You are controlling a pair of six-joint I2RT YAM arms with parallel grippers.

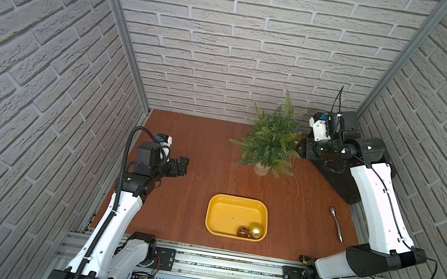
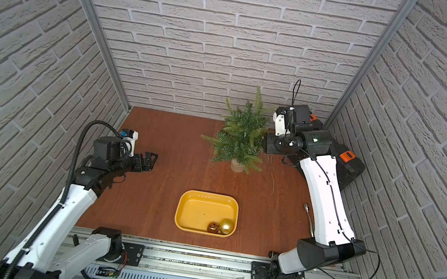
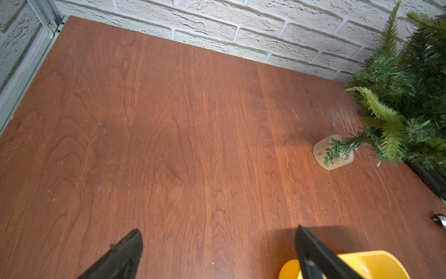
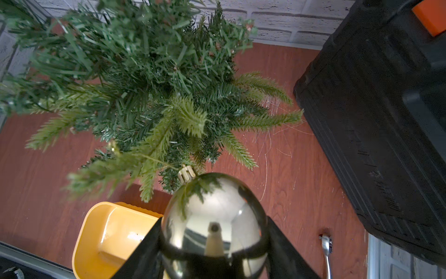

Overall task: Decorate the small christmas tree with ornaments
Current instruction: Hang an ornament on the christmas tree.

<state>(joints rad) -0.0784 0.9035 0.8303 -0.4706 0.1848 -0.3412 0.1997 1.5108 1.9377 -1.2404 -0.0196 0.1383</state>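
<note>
The small christmas tree (image 1: 271,141) (image 2: 242,137) stands in a pale cream pot (image 1: 261,169) near the back wall. At its right side my right gripper (image 4: 213,229) (image 1: 299,151) is shut on a shiny pale-gold ornament (image 4: 214,217). The ornament's gold cap (image 4: 186,174) touches the lower fronds (image 4: 156,154). Two more ornaments lie in the yellow tray (image 1: 239,199): a matte gold ball (image 1: 256,230) (image 2: 225,226) and a smaller amber-brown ball (image 1: 243,232) (image 2: 212,227). My left gripper (image 1: 183,165) (image 3: 218,230) hovers open and empty at the left, over bare table.
A metal spoon (image 1: 336,224) (image 4: 327,251) lies on the wooden table right of the tray. A black case (image 1: 341,180) (image 4: 374,120) with orange latches fills the back right corner, close behind my right arm. Brick-pattern walls close three sides.
</note>
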